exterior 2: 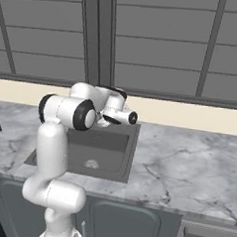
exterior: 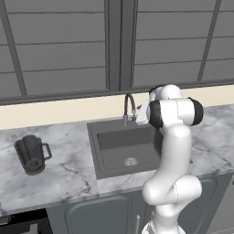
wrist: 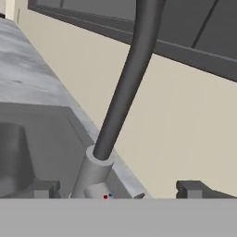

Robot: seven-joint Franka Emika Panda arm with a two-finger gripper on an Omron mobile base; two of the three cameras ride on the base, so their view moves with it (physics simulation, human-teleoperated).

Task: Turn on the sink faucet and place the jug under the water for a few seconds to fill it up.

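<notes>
The dark gooseneck sink faucet (exterior: 129, 106) stands at the back rim of the sink (exterior: 119, 147). No water stream shows. My gripper (wrist: 118, 190) is open right at the faucet's foot, one fingertip (wrist: 45, 188) on each side of its grey base (wrist: 95, 172). The small lever with red and blue dots (wrist: 105, 194) lies between the fingertips, and the spout pipe (wrist: 126, 85) rises just ahead. The dark jug (exterior: 32, 155) stands upright on the counter well left of the sink, far from the gripper.
Grey marble counter (exterior: 64, 178) runs on both sides of the sink (exterior 2: 106, 150). A cream backsplash (exterior: 59, 113) and a dark window frame (exterior: 114, 45) close the back. My own arm (exterior: 176, 151) stands over the sink's right edge.
</notes>
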